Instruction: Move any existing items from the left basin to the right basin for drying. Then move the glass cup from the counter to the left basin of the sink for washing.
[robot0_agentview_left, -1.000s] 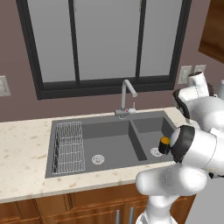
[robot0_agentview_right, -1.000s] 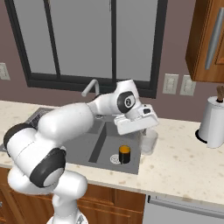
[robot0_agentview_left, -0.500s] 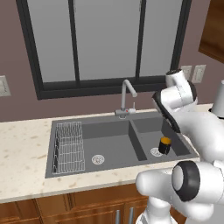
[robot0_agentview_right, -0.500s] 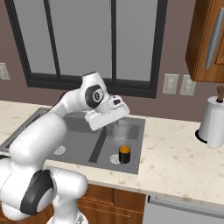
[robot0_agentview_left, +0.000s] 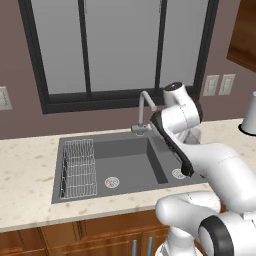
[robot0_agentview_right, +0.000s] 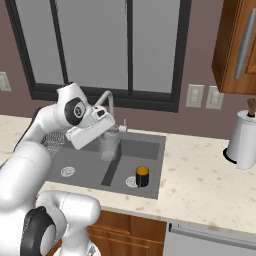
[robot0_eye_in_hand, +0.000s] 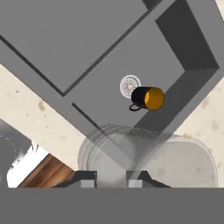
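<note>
My gripper (robot0_agentview_right: 107, 132) is shut on the glass cup (robot0_agentview_right: 108, 145), a clear tumbler that hangs above the sink (robot0_agentview_right: 150, 137) near the divider wall. In the hand view the glass cup (robot0_eye_in_hand: 146, 155) sits between my fingertips (robot0_eye_in_hand: 87, 178), low in the picture. The black cylinder with an orange top (robot0_agentview_right: 142, 176) stands in the narrower right basin (robot0_agentview_right: 148, 155) beside its silver drain (robot0_eye_in_hand: 130, 86). The same cylinder (robot0_eye_in_hand: 147, 98) lies beyond the glass in the hand view. The wider left basin (robot0_agentview_left: 125, 165) holds a wire rack and a drain (robot0_agentview_left: 112, 182).
A silver gooseneck tap (robot0_agentview_right: 108, 98) rises behind the sink, close to my hand. A wire dish rack (robot0_agentview_left: 77, 167) fills the left end of the left basin. A tall white-grey paper towel roll (robot0_agentview_right: 243, 140) stands on the beige counter (robot0_agentview_right: 200, 175) at the right.
My arm has swung left with the glass cup, from above the counter right of the sink to over the sink's divider. The black-and-orange cylinder has stayed put.
</note>
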